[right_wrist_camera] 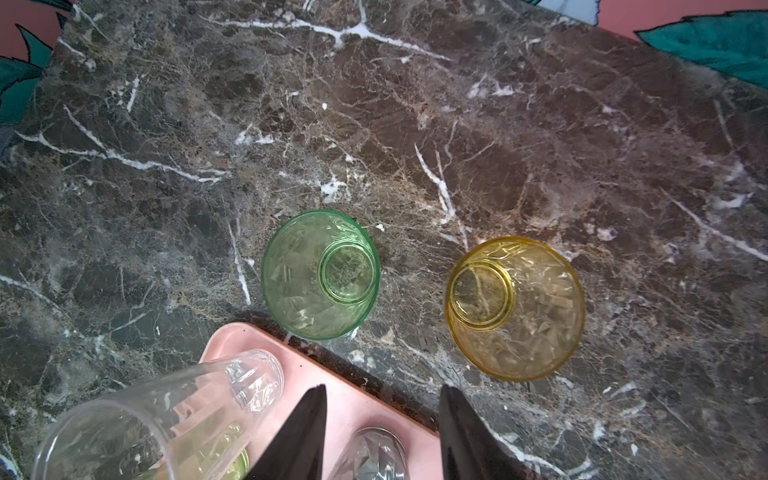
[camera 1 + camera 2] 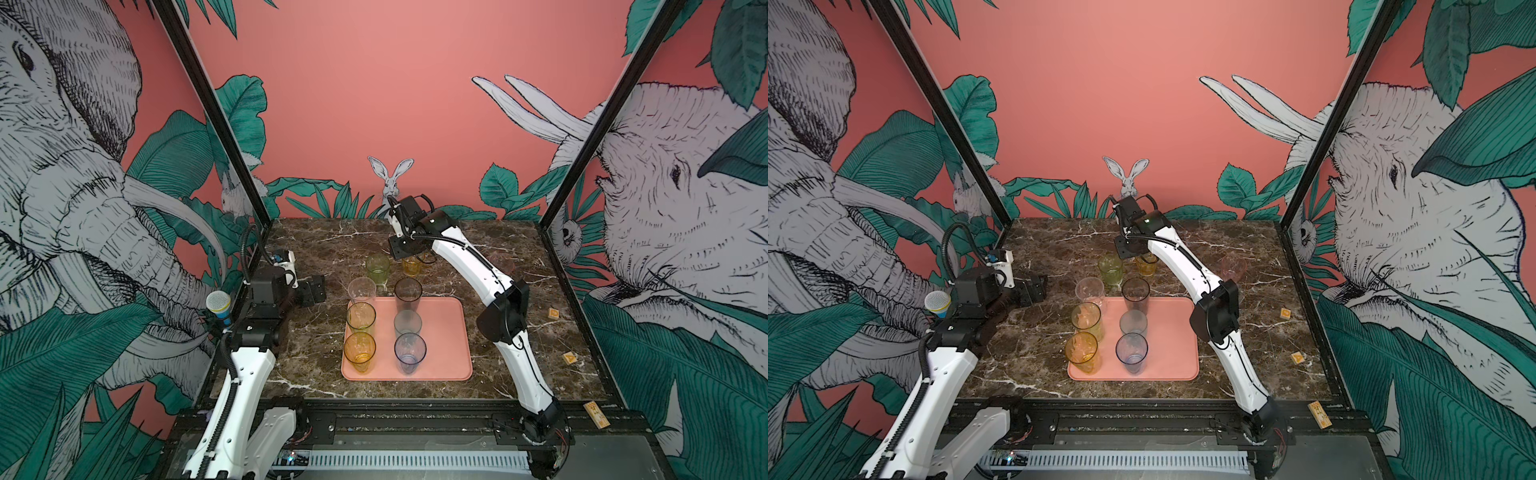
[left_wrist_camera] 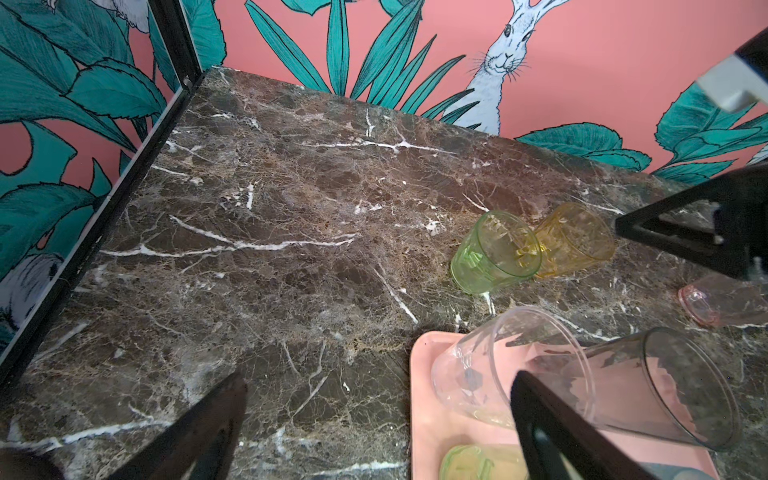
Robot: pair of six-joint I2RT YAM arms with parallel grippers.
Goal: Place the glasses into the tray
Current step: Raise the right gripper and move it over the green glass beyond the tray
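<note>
Right fingers (image 1: pixel 461 432) half-spread, empty, by the short amber translucent tumbler (image 1: pixel 515 307); descend off-centre and you knock it into the short green translucent tumbler (image 1: pixel 320 274). Left fingers (image 3: pixel 552 424) wide, empty.

The left arm (image 2: pixel 249 370) was folded at the elbow over its base at the near left, holding the left claw (image 2: pixel 316 291) low and roughly level, pointed towards the middle, with both jaws spread wide apart and nothing between them. The right arm (image 2: pixel 469 257) was extended in a long arc from its base at the near right to the far middle, its wrist (image 2: pixel 432 220) bent steeply downward. The right claw (image 1: pixel 380 399) pointed down with its jaws partly apart and empty, as the right wrist view showed.
</note>
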